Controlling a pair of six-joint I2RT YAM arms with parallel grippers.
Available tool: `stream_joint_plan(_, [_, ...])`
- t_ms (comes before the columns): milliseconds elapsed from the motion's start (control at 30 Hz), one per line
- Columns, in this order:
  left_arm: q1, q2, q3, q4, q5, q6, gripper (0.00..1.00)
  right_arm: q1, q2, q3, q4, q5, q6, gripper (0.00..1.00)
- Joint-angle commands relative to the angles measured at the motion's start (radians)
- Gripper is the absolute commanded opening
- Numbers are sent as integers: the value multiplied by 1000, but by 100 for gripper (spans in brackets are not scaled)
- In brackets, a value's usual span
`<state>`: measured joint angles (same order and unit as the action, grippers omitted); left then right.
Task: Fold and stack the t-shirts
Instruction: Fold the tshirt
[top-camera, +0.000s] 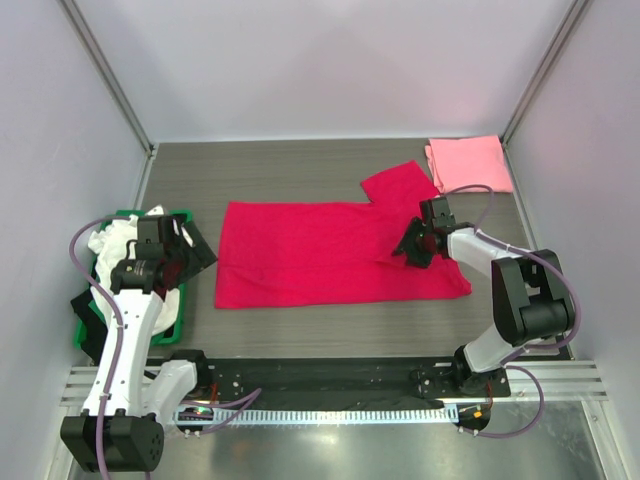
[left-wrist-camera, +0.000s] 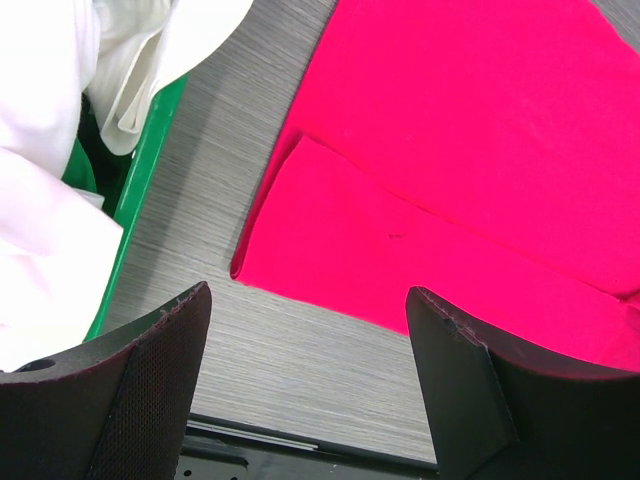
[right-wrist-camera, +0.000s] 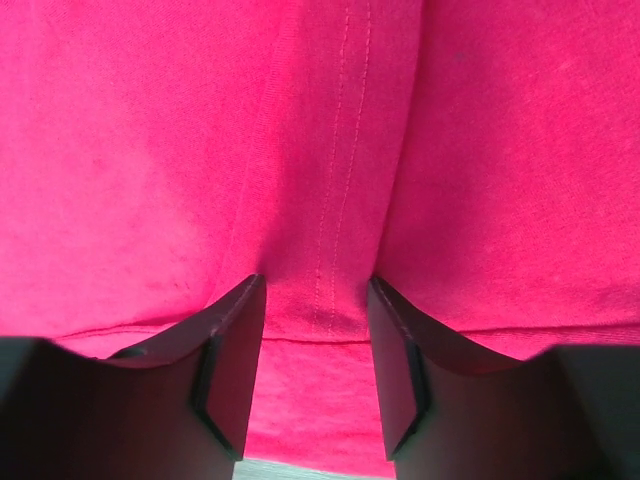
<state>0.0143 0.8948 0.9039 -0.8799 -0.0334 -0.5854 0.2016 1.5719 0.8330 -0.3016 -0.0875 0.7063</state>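
The crimson-red t-shirt (top-camera: 320, 255) lies spread flat across the middle of the table, one sleeve pointing toward the back right. My right gripper (top-camera: 413, 247) presses down on its right part. In the right wrist view its jaws (right-wrist-camera: 315, 285) stand partly apart, with a raised ridge of red cloth and a stitched seam between them. A light pink t-shirt (top-camera: 468, 163) lies folded at the back right corner. The white t-shirt (top-camera: 112, 238) is bunched in the green crate. My left gripper (top-camera: 190, 255) hovers open and holds nothing, between the crate and the red t-shirt's left edge (left-wrist-camera: 300, 210).
The green crate (top-camera: 80, 338) stands at the table's left edge, its rim (left-wrist-camera: 140, 190) close to my left fingers. A dark cloth (top-camera: 85, 305) hangs at its left side. Grey walls enclose the table on three sides. The black base rail (top-camera: 320, 380) runs along the near edge.
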Motion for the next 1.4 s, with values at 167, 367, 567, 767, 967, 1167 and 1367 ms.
stream_joint_plan(167, [0, -5, -2, 29, -6, 22, 79, 13, 30, 8, 61, 17, -2, 28])
stream_joint_plan(367, [0, -5, -2, 29, -7, 22, 79, 19, 23, 37, 52, 12, 9, 11])
stream_joint_plan(567, [0, -7, -2, 29, -7, 22, 79, 44, 94, 187, 1, 14, 4, 9])
stream_joint_plan(767, [0, -4, -2, 27, -16, 21, 78, 85, 279, 454, -76, 19, -40, 24])
stream_joint_plan(967, [-2, 1, -2, 22, -19, 18, 79, 91, 444, 727, -204, 44, -137, 54])
stream_joint_plan(1167, [-2, 9, -2, 25, -19, 18, 78, 68, 511, 902, -263, 83, -244, 60])
stream_joint_plan(1367, [-2, 18, -2, 22, -23, 16, 78, 6, 680, 1150, -323, 178, -327, 63])
